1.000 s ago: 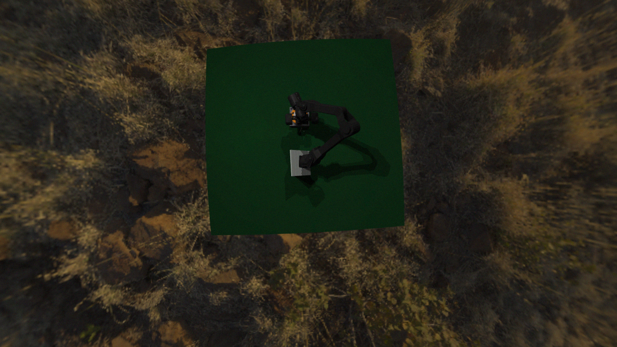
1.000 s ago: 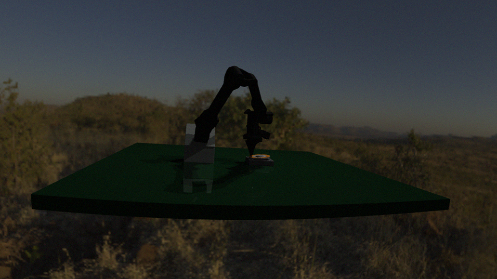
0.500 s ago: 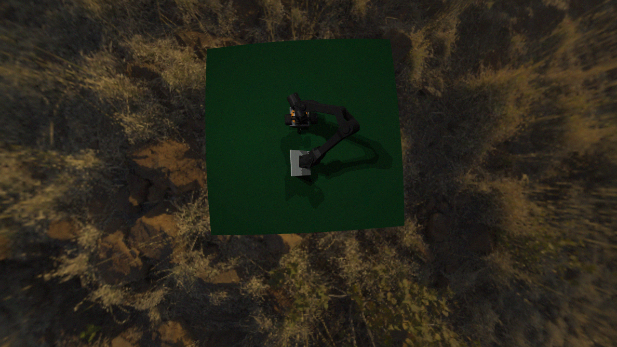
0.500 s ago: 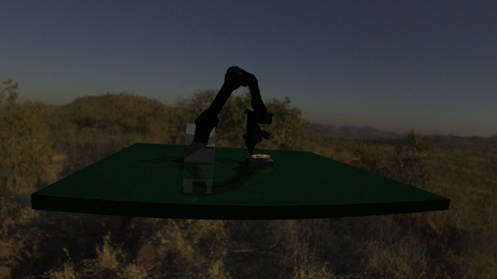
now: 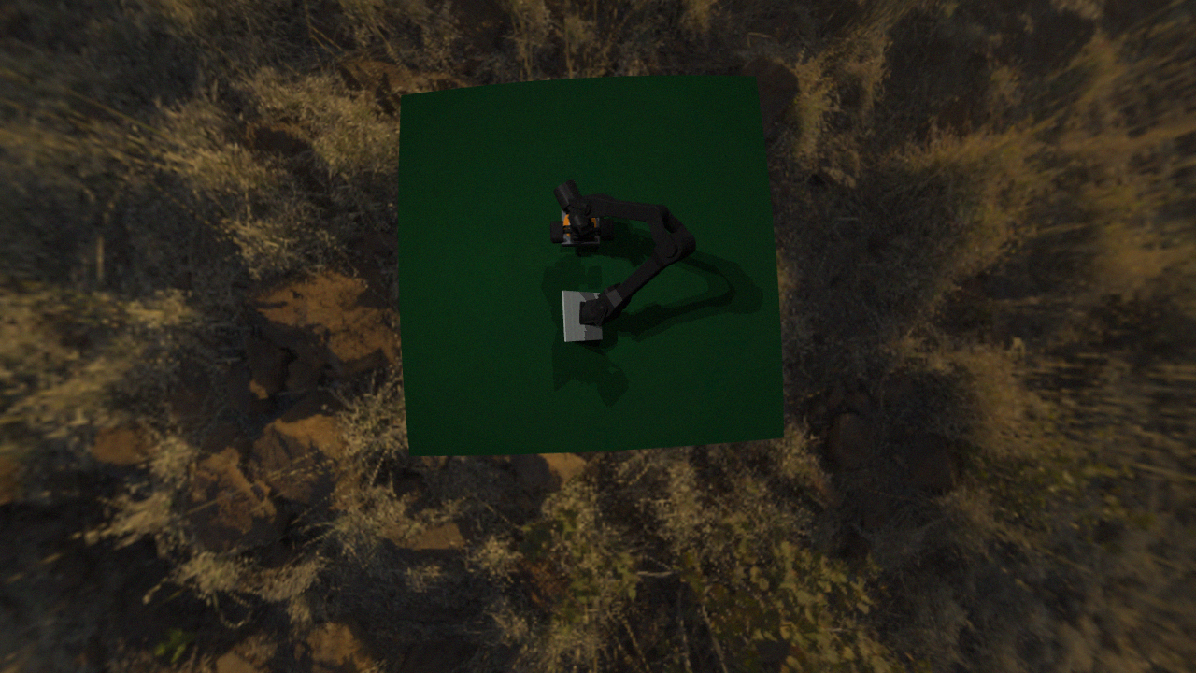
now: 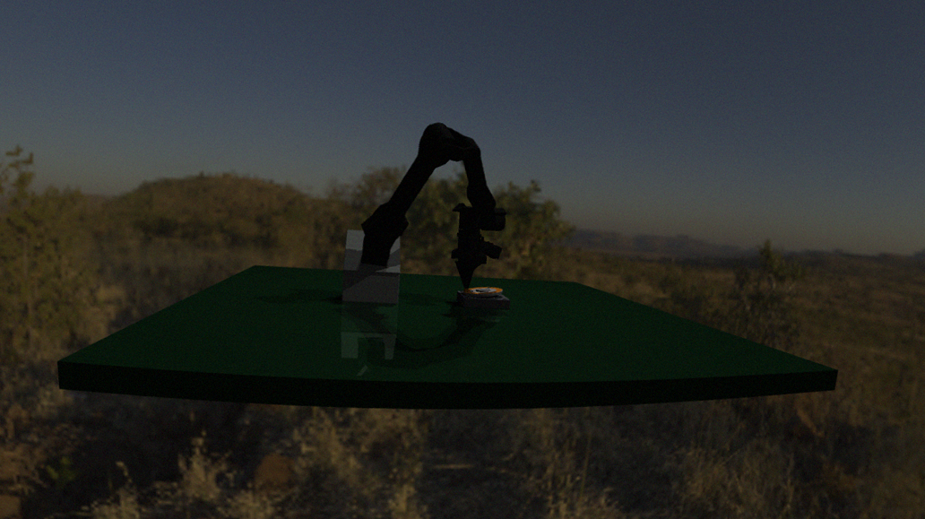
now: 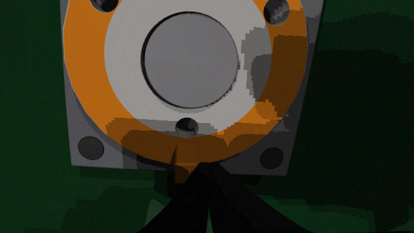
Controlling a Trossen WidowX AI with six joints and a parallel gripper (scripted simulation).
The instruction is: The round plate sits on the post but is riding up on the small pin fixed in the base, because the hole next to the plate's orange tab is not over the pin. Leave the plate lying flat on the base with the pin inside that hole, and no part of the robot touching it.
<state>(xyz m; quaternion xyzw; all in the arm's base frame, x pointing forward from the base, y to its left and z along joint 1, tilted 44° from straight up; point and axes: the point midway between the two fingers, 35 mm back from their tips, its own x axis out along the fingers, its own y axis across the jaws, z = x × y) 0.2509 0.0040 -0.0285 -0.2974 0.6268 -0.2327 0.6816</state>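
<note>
Your gripper (image 7: pixel 205 168) has its two dark fingers pressed together to a single point, with nothing between them. In the wrist view that point lies against the near edge of the plate (image 7: pixel 87 81), right beside the orange tab (image 7: pixel 181 173), which juts from the rim toward the camera. Whether the tip actually presses the tab or only overlaps it in view, you cannot tell from this angle.

The plate itself — an orange outer ring around a pale inner ring — sits on the round grey post (image 7: pixel 191 59), which fills its central opening. The tab points straight toward the gripper, down in the wrist view. Just inside the tab, on the line from tab to post, is a small hole (image 7: pixel 187 127) with something rounded and dark showing in it; whether that is the pin, or whether the plate lies flat, the frames do not settle. Two more holes show at the plate's far rim.

Under the plate is the square grey base (image 7: pixel 81 129), with dark round marks at its two near corners. It rests on the green table (image 6: pixel 624 348).

In the exterior view the arm (image 6: pixel 435 155) arches up and drops nearly vertical onto the plate.

No writing or labels are readable on any part.
</note>
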